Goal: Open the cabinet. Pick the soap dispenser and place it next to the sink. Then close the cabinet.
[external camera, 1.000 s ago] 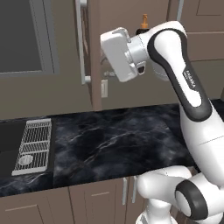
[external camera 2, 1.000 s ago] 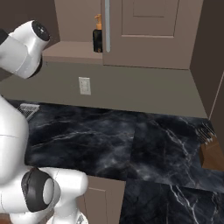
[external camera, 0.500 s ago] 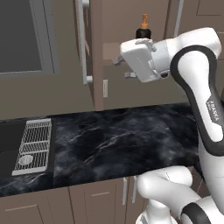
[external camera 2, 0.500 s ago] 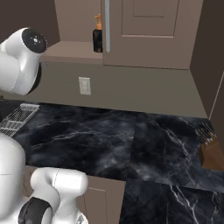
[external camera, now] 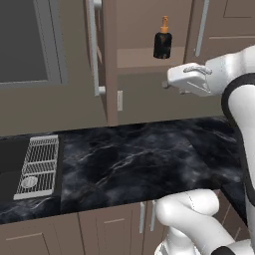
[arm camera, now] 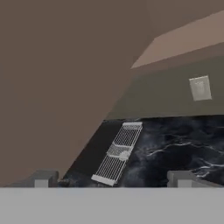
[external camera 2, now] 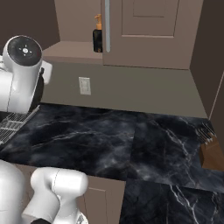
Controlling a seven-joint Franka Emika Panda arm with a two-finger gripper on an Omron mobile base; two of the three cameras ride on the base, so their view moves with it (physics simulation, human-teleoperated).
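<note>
Cabinet [external camera: 107, 60]: left door swung open; pincer [arm camera: 113, 179] since released, jaws wide, empty, withdrawn; soap dispenser [external camera: 162, 40] upright on inner shelf, exposed; pick judged next; sink [external camera: 10, 164] on worktop [external camera: 149, 159].

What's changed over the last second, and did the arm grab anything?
The arm swung right and down, away from the open cabinet door, uncovering the soap dispenser. The gripper has opened and holds nothing. The dispenser, door, sink rack and counter stayed put.
</note>
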